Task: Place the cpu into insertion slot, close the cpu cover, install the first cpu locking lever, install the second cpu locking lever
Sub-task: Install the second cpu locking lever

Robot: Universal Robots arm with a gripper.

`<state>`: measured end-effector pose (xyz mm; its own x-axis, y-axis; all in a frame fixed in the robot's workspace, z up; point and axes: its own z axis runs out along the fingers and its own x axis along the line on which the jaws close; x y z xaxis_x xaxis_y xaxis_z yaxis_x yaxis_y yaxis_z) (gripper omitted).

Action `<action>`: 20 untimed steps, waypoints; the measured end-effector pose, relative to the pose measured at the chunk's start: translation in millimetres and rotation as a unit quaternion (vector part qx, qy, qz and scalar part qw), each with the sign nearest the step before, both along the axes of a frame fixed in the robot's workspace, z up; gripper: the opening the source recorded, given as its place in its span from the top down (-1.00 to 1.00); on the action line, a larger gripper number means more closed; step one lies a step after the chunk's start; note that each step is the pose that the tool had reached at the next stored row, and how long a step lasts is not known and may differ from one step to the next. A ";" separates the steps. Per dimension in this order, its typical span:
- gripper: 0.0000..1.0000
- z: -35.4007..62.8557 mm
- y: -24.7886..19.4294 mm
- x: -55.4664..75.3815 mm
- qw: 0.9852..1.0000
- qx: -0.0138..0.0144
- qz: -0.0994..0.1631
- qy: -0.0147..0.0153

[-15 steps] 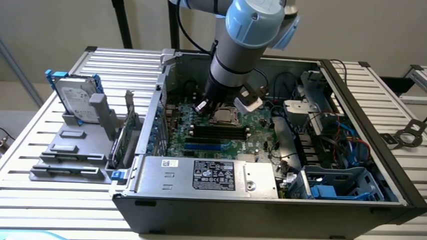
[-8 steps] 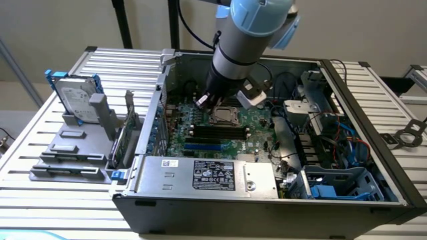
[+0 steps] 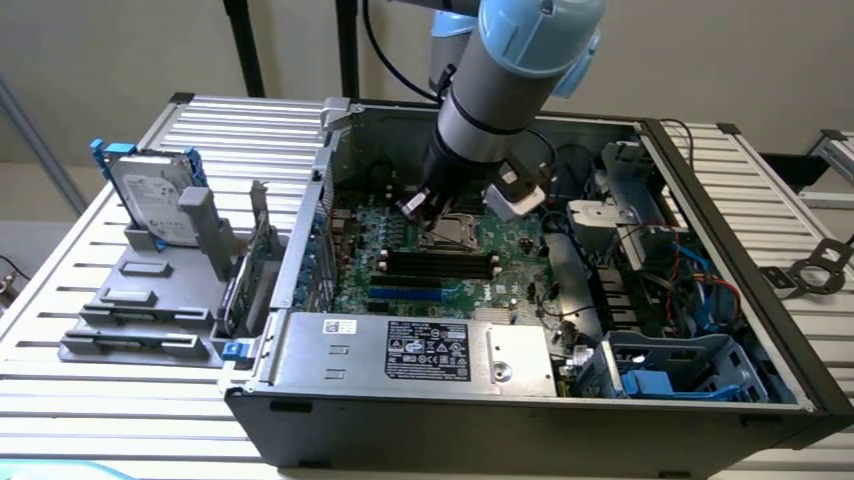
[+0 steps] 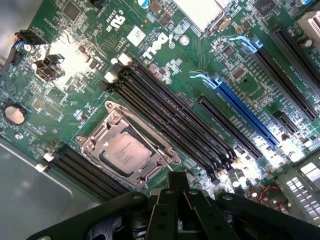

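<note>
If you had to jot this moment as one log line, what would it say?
cpu: seated in socket | cpu cover: closed over it | hand: shut, empty, above the socket | site: motherboard

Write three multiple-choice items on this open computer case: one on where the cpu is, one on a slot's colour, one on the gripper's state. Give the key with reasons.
1. Where is the cpu?
A. In the socket, framed by the cpu cover
B. Clamped in the gripper
C. Lying on the table outside the case

2. What colour is the long slot with a latch at its end, beside the black slots?
A. Red
B. Blue
C. Yellow

3. How do the fingers of the gripper stand?
A. Wide open
B. Shut on the cpu
C. Shut, holding nothing

Key: 1 A, the chip's grey top shows through the frame's open middle. 2 B, the wrist view shows it blue. 3 C, the fingertips meet above the board, nothing between them.
</note>
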<state>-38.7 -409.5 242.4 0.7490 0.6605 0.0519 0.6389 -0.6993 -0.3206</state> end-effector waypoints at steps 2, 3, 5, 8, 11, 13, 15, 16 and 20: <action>0.79 -0.7 0.0 0.0 1.000 0.000 0.000 0.000; 0.79 -1.6 -0.1 0.0 1.000 0.000 0.000 0.000; 0.79 -4.5 -0.1 -0.3 1.000 0.000 0.000 0.000; 0.79 -9.7 0.0 -1.6 1.000 0.000 0.000 0.000; 0.79 -13.2 0.2 -3.2 1.000 0.000 0.000 0.000; 0.79 -15.5 0.5 -4.2 1.000 0.000 0.000 0.000; 0.79 -18.5 1.1 -6.0 1.000 0.000 0.000 -0.001; 0.79 -20.0 1.3 -7.4 1.000 0.000 0.000 -0.002; 0.79 -25.5 4.0 -9.9 1.000 0.000 0.000 -0.006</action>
<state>-48.6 -405.5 216.9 0.7482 0.6608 0.0603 0.6429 -0.6994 -0.3124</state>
